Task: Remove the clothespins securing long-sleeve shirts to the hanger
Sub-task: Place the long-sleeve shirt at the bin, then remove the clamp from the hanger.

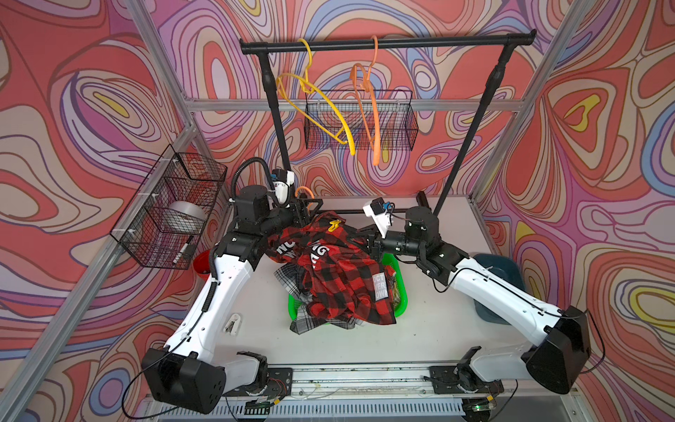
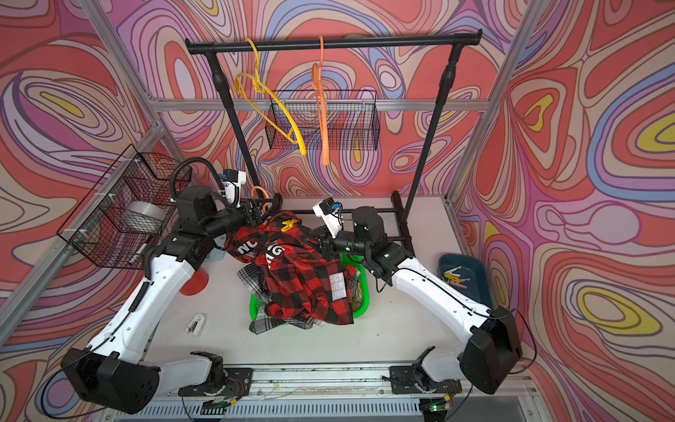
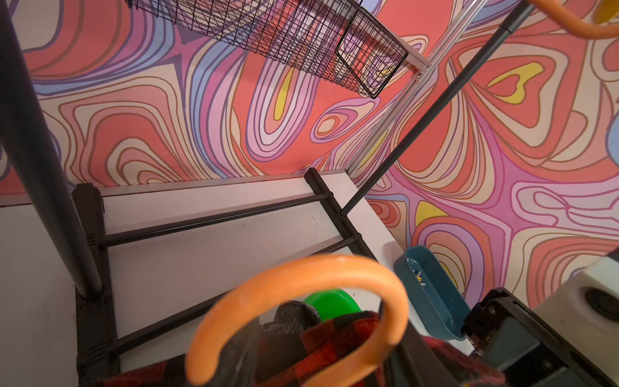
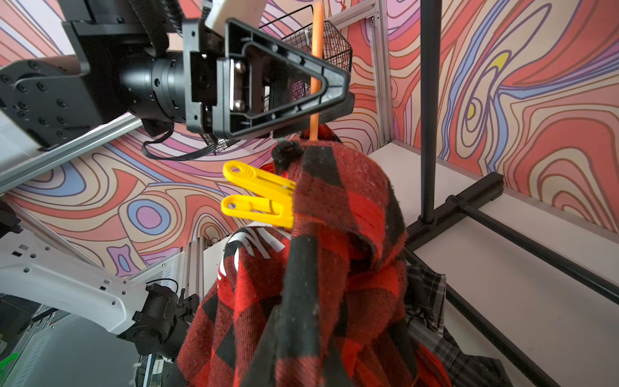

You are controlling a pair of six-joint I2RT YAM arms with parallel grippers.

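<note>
On red shirt [image 4: 335,207], clothespin [image 4: 258,194] handles outward

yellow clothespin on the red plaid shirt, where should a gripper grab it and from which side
Grip the yellow clothespin by its two free handle tails, the ends with round holes, and squeeze them together. Its jaws are buried in a fold of the red-black shirt, so only the tails stand clear. Probably best to come from the open side, away from the fabric.
</note>
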